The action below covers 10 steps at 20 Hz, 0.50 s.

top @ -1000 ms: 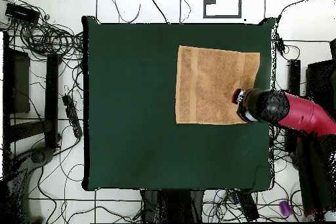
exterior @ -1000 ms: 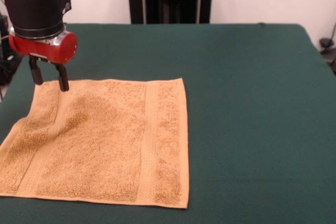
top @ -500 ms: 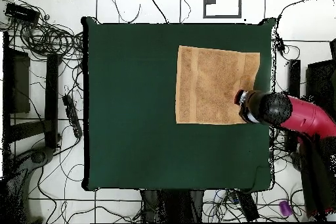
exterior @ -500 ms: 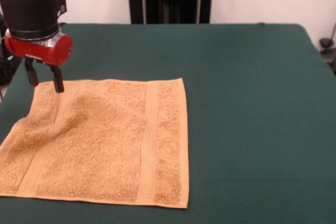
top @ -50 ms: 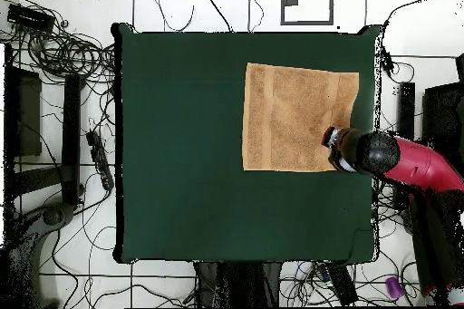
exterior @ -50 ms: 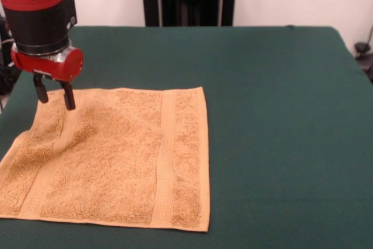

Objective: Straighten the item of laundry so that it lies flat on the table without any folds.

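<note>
Towel (exterior @ -50 ms: 111, 155) lying spread on the green surface (exterior @ -50 ms: 280, 115), near its edge, with a shallow ridge running in from the corner below the gripper (exterior @ -50 ms: 54, 94). Jaws parted, empty, tips just above that corner. Risk: a pinch taken too deep, or a pull across the ridge, would likely bunch the terry into a new fold. No readable labels or writing.

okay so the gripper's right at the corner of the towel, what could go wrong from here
1. The open gripper sits over the far corner of the towel; a shallow ridge runs from that corner, so closing and pulling might bunch it further.
2. The towel lies close to the table edge on that side, so a pull outward could drag the corner off the edge.
</note>
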Each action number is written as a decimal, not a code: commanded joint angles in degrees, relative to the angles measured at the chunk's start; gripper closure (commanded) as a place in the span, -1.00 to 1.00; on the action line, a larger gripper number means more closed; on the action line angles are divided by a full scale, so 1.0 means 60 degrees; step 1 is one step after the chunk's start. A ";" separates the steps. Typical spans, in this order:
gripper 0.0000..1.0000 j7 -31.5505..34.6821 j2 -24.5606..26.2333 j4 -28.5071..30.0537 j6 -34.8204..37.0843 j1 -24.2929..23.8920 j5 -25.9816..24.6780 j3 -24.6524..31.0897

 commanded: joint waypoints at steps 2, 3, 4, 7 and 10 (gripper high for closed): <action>-1.00 0.0220 0.1084 0.0580 -0.0633 0.0224 -0.0154 0.0316; -1.00 0.0216 0.1114 0.0566 -0.0647 0.0224 -0.0152 0.0310; -1.00 0.0218 0.1164 0.0548 -0.0683 0.0216 -0.0158 0.0310; -1.00 0.0222 0.1210 0.0589 -0.0741 0.0184 -0.0106 0.0327; -1.00 0.0255 0.1256 0.0601 -0.0788 0.0168 -0.0056 0.0319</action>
